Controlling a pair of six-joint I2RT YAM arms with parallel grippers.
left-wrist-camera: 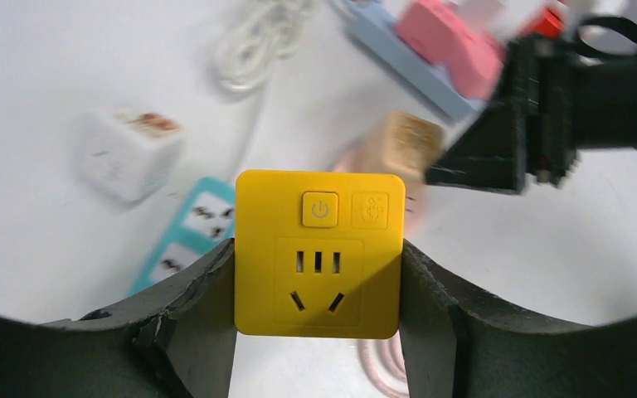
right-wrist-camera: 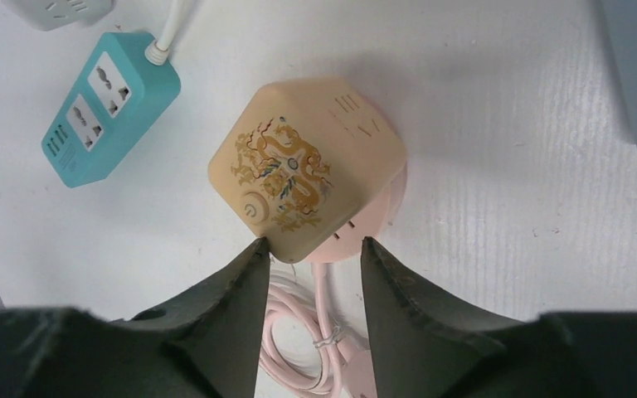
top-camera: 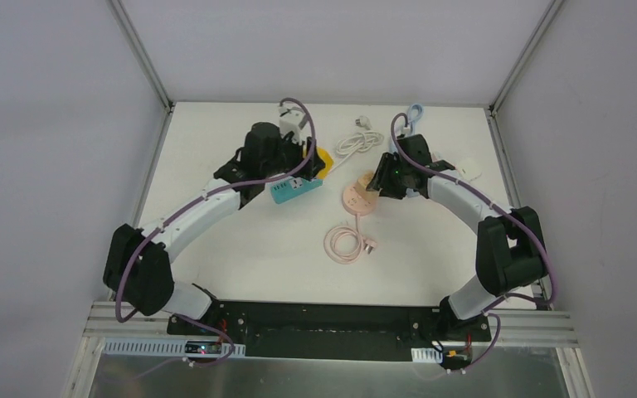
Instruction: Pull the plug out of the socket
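My right tool (right-wrist-camera: 313, 246) stands with its fingers apart at the near corner of the tan dragon-printed plug block (right-wrist-camera: 307, 166), which sits on the round pink socket (right-wrist-camera: 386, 217) on the white bench (right-wrist-camera: 506, 207). The pink cord (right-wrist-camera: 299, 332) coils near me, partly between the fingers. A teal power strip (right-wrist-camera: 108, 108) lies off to the left.

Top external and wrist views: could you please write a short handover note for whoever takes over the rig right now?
Left gripper: shut on the yellow adapter, which looks clear of the teal power strip.
Right gripper: open, fingers either side of the beige cube plug's near corner, not clamped.
The beige cube plug sits on the pink round socket.
Done: yellow adapter apparently pulled.
Left: probably close on the beige cube plug and lift it off.
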